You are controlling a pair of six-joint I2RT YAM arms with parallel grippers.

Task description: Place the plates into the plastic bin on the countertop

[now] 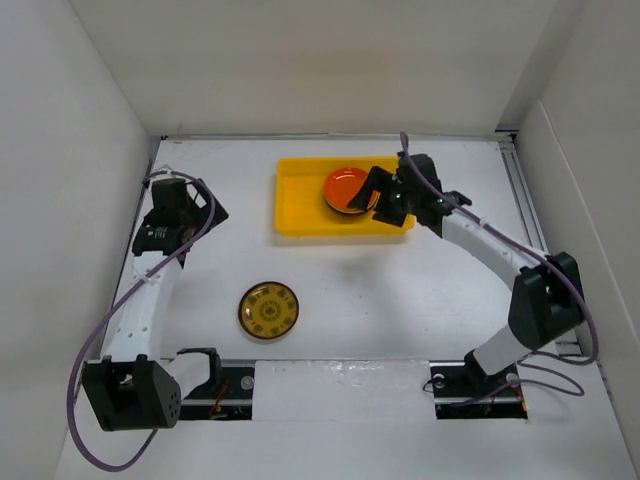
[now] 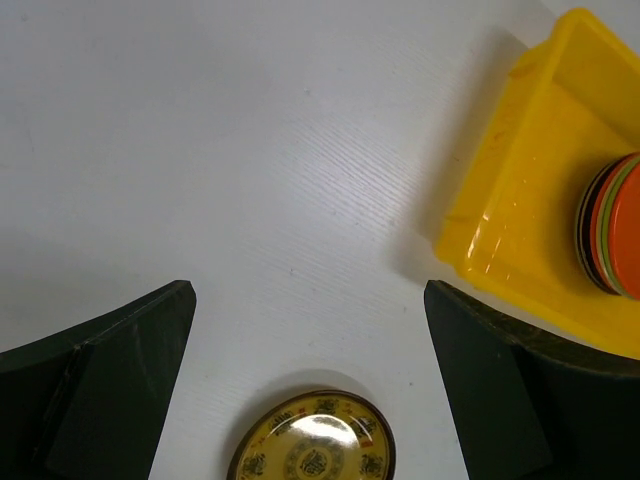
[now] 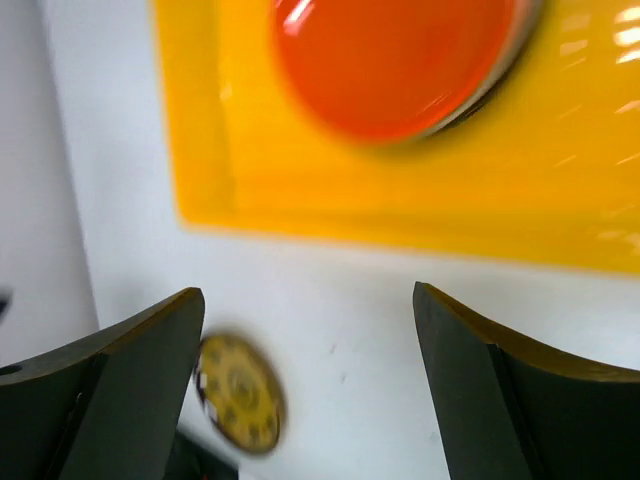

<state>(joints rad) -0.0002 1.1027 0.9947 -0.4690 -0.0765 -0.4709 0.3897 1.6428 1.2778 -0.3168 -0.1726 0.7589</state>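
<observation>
The yellow plastic bin (image 1: pixel 300 205) lies at the back middle of the white countertop (image 1: pixel 400 290). A stack of plates with an orange plate (image 1: pixel 343 187) on top sits near its middle; the stack also shows in the left wrist view (image 2: pixel 612 228) and the right wrist view (image 3: pixel 395 55). One brown-gold patterned plate (image 1: pixel 269 309) lies alone on the counter, also seen in the left wrist view (image 2: pixel 315 445) and the right wrist view (image 3: pixel 238 394). My right gripper (image 1: pixel 381 203) is open and empty over the bin's front right rim. My left gripper (image 1: pixel 205 212) is open and empty at the far left.
White walls (image 1: pixel 70 150) close in the counter on the left, back and right. The arm bases (image 1: pixel 135 390) stand at the near edge. The bin's near corner shows in the left wrist view (image 2: pixel 500 230).
</observation>
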